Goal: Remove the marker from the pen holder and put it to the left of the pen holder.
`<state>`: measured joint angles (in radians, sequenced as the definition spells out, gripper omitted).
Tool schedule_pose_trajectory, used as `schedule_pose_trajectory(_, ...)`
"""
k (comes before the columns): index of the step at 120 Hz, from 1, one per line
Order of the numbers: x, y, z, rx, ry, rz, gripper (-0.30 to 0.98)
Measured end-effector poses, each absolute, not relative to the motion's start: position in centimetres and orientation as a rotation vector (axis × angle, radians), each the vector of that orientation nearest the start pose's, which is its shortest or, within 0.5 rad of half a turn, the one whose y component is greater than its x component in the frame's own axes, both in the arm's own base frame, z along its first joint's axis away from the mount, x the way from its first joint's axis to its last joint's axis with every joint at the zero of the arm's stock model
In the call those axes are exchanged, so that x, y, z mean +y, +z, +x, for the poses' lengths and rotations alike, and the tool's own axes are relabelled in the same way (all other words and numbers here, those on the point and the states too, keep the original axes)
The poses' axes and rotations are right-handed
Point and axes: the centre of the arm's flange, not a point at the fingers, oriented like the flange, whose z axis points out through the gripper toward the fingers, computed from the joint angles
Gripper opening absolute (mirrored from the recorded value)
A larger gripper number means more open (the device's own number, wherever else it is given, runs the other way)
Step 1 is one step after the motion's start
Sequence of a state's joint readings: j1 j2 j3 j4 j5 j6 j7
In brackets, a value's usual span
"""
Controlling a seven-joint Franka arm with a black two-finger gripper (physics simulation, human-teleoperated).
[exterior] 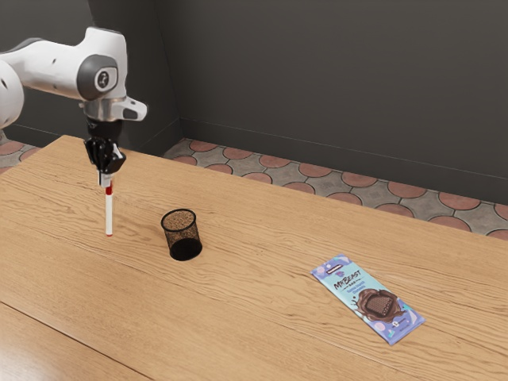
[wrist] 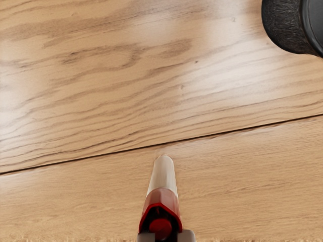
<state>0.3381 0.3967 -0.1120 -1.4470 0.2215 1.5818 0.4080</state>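
1. One marker (exterior: 109,216) was out of the pen holder (exterior: 182,234), so the first half of the task looked done. It hung upright beneath the tool (exterior: 105,178), well clear of the mesh wall.
2. Both fingers of the tool were closed in on the marker from two sides, pinching it near its red upper end, with the white length pointing down.
3. The pen holder stood upright on the surface (exterior: 238,317), apart from the marker. In the exterior view, the marker was on the view's left side of it.
4. Placing was the part left to do. The marker's lower end was close to the wood, but whether it touched I could not tell. Since the tool had it pinched, I did not count it as placed.
5. The sideways move seemed largely made, provided the exterior view's left was the left meant. What remained, in my judgement, was to lower the marker as needed, let go and back away.
6. A release while it was upright might have let it tip or roll, possibly toward the pen holder. Laying it down gently seemed safer.
7. A chocolate bar (exterior: 368,298) lay flat toward the exterior view's right, away from this work.
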Motion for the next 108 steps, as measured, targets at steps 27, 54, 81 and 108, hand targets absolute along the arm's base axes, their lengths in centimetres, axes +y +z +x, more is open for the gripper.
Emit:
schedule_pose_trajectory(27,22.2,39.7,61.7,0.257,0.573,-3.037,0.05)
schedule_pose_trajectory(54,21.5,40.6,62.1,0.318,0.545,-3.052,0.46)
schedule_pose_trajectory(81,9.3,53.6,62.2,0.633,0.208,-3.014,0.61)
schedule_pose_trajectory(108,-3.7,63.7,58.1,0.918,-0.003,-2.892,0.66)
